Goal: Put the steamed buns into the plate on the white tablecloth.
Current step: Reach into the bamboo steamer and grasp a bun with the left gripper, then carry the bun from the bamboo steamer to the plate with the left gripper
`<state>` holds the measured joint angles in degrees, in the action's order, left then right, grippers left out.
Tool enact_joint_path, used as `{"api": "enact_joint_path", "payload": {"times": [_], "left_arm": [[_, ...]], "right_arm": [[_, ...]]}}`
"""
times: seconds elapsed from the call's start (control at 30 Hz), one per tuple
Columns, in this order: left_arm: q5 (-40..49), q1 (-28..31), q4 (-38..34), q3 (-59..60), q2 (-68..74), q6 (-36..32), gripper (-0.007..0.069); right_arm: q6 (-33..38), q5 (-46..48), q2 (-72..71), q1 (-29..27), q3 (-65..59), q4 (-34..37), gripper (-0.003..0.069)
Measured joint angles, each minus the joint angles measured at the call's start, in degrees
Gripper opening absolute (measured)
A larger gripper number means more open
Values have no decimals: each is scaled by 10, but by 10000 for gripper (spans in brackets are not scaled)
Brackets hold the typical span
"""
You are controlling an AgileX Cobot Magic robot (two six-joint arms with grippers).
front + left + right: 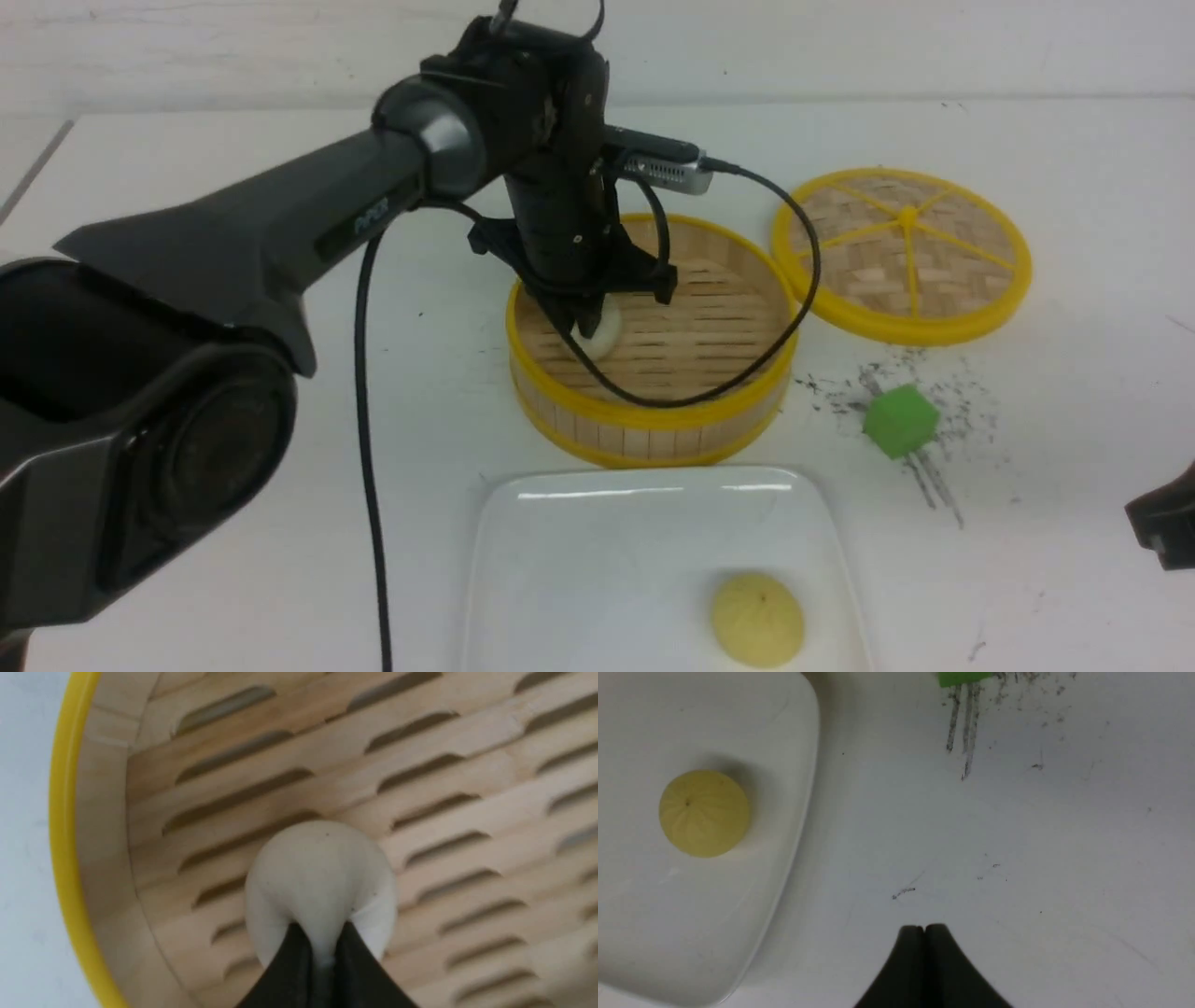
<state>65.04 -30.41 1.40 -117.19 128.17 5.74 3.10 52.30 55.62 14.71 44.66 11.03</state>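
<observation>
An off-white steamed bun (pixel 605 333) (pixel 322 868) sits on the slatted floor of the bamboo steamer basket (pixel 653 417). My left gripper (pixel 588 329) (pixel 323 940) reaches down into the basket and is shut on this bun, its dark fingertips pinching the soft dough. A pale yellow steamed bun (pixel 757 619) (pixel 704 813) lies in the glossy white plate (pixel 579 569) (pixel 668 924) at the front. My right gripper (pixel 924 927) is shut with nothing in it, low over the white tablecloth (pixel 1041 858) beside the plate; only a dark part of it (pixel 1162 527) shows at the front view's right edge.
The yellow-rimmed woven lid (pixel 901 252) lies flat to the right of and behind the basket. A green cube (pixel 899 420) (pixel 964 677) stands among dark scratch marks between the lid and the plate. The left arm's black cable (pixel 369 420) hangs across the basket and down beside the plate.
</observation>
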Motion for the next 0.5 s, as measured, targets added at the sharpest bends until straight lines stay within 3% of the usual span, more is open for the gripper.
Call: {"api": "enact_joint_path", "payload": {"times": [0.1,0.33,0.5], "left_arm": [[46,0,-26,-19,-33,0,27],[59,0,-50,-36,-194,16,27],[59,-7,-85,83,-305,28,28]], "right_arm": [[0,0,0,0,0,0,-1],[0,0,0,0,0,0,1],[0,0,0,0,0,0,4]]}}
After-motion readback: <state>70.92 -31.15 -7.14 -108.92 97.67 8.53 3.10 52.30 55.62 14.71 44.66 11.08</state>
